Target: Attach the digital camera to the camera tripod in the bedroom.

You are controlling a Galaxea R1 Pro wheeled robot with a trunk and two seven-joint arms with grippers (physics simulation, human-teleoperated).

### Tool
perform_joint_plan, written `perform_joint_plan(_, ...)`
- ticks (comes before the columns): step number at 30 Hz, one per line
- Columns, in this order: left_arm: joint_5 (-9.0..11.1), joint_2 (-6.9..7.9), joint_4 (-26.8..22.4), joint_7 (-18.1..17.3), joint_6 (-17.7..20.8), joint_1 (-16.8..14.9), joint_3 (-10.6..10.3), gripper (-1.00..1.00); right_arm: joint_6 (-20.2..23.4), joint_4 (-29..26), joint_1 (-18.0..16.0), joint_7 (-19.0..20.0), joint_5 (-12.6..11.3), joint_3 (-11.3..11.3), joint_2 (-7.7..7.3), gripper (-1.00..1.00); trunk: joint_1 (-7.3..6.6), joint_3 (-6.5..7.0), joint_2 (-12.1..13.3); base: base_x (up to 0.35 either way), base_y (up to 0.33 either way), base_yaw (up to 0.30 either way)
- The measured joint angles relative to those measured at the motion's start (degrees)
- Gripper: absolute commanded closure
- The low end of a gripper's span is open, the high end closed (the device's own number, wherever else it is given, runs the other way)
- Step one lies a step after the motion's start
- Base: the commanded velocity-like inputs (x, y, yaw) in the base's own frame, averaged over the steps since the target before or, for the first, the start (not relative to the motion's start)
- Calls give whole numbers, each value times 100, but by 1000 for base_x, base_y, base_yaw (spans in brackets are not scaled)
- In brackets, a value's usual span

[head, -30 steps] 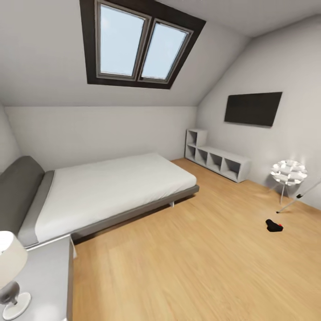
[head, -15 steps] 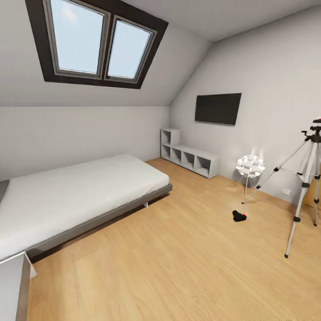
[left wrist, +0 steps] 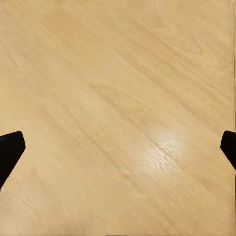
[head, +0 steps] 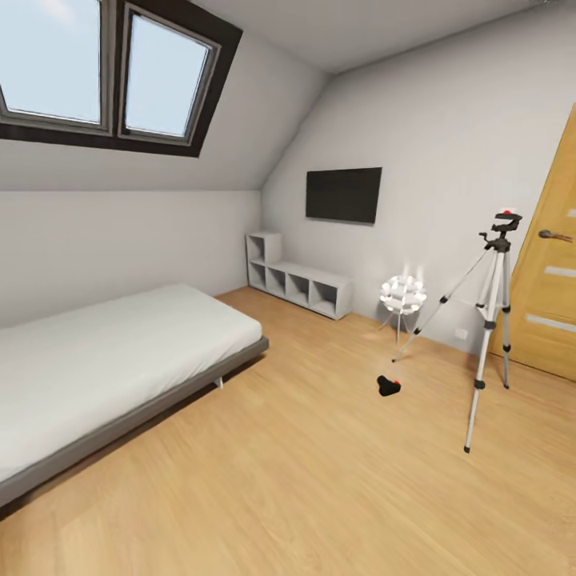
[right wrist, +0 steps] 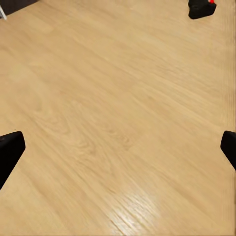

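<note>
The digital camera [head: 389,386], small and black with a red button, lies on the light wood floor right of centre in the head view; the right wrist view catches it too, digital camera [right wrist: 201,8], far beyond the fingers. The camera tripod [head: 490,320] stands on silver legs to its right, black head on top, in front of the wooden door [head: 549,288]. My left gripper [left wrist: 118,152] is open over bare floor, its dark fingertips at the picture's sides. My right gripper [right wrist: 118,150] is open too, with nothing between its fingers.
A low grey bed [head: 104,360] takes the left side. White cubby shelves [head: 298,280] line the far wall under a black wall screen [head: 344,194]. A small white spiky lamp [head: 402,298] stands between shelves and tripod. Open wood floor lies ahead.
The head view has swung right: bed and skylight slid left, the nightstand and lamp left the picture, the tripod and door came in. The camera on the floor lies as before.
</note>
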Motion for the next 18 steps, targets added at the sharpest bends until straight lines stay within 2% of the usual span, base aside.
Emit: perform_joint_plan(18,0,0,8,0,0,0,0,-100,-1,0,0,1,0,0,0,-100,0,0,0,345,-1,-300)
